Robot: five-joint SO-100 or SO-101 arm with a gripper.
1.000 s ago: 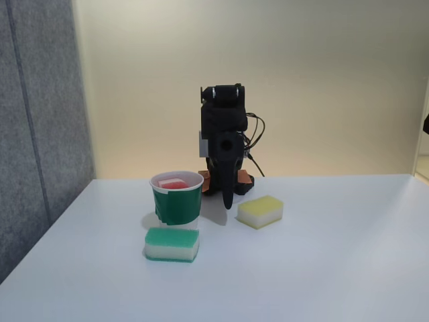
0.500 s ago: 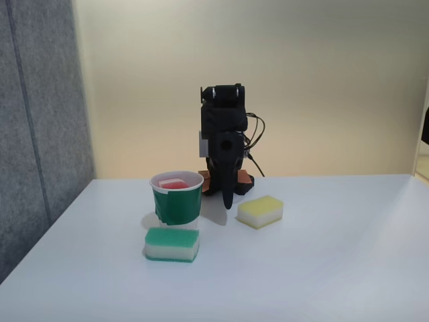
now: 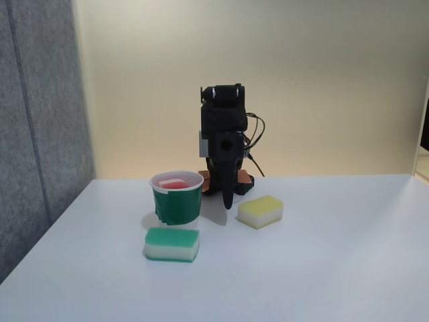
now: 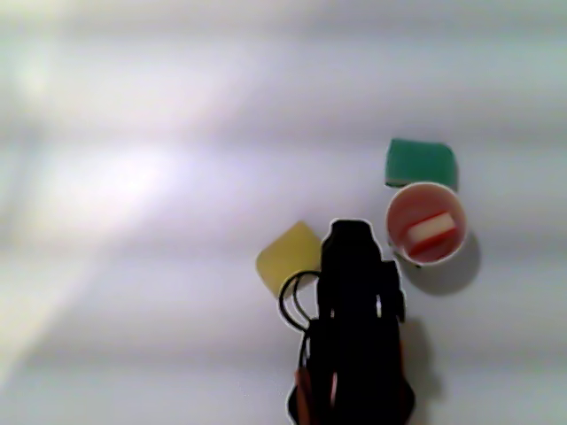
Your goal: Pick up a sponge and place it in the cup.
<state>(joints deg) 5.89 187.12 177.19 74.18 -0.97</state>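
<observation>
The red-topped sponge [image 3: 174, 183] lies inside the white cup with the green band [image 3: 176, 206], left of the arm in the fixed view. From above, the sponge [image 4: 431, 232] rests tilted in the cup [image 4: 400, 205], showing its red and white layers. My gripper [image 3: 228, 200] hangs pointing down at the table, just right of the cup and apart from it. Its fingers are together with nothing between them. In the other view the black arm [image 4: 354, 328] covers the gripper.
A green-topped sponge [image 3: 172, 243] lies in front of the cup, also visible from above [image 4: 421, 162]. A yellow sponge [image 3: 261, 210] sits right of the gripper, partly under the arm from above [image 4: 288, 258]. A grey panel [image 3: 40, 134] stands at the left.
</observation>
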